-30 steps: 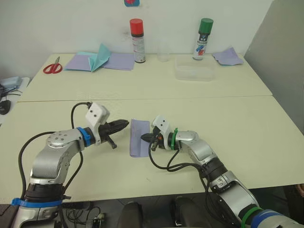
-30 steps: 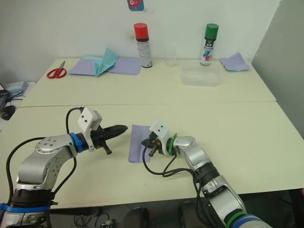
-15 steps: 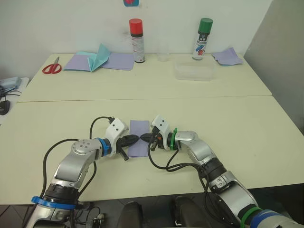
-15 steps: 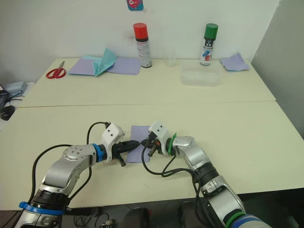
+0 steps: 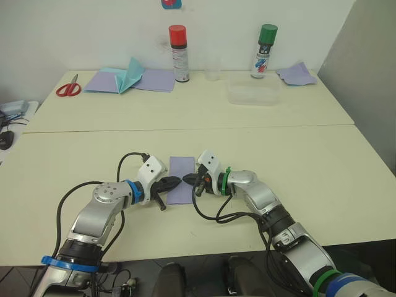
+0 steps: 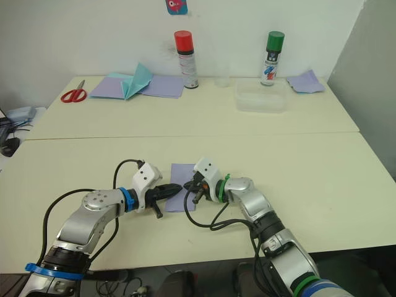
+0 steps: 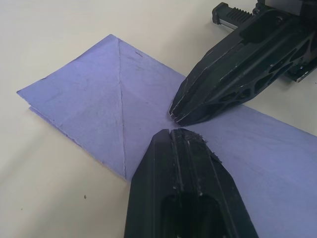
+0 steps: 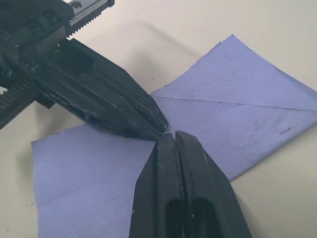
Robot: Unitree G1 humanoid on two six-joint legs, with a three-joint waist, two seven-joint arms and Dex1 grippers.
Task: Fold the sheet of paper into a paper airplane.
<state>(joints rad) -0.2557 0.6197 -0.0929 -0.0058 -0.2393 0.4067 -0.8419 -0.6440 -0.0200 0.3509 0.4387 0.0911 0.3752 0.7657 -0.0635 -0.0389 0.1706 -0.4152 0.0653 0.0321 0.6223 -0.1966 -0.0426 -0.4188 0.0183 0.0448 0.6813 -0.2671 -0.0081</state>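
the left gripper (image 5: 174, 181), wide of the paper (image 5: 180, 171) a second ago with its tip off the paper's 9 o'clock edge, has swung in and now sits pinched shut on top of it, holding nothing. half a second back it was already there, so it has settled. this looks like both tips pinning the folded paper flat, probably to press or steady a crease before the next fold; the airplane is far from done, the piece being only a folded rectangle with faint diagonal crease lines.

the paper lies flat on the table (image 5: 322, 161), near the front edge, between the two arms. from the paper's middle, the left gripper comes in from 8 o'clock and the right gripper (image 5: 187, 180) from 4 o'clock; the two tips almost touch each other at the centre, close to where the creases meet. the right gripper is closed too, empty, its tip resting on the paper and unmoved over the last second.
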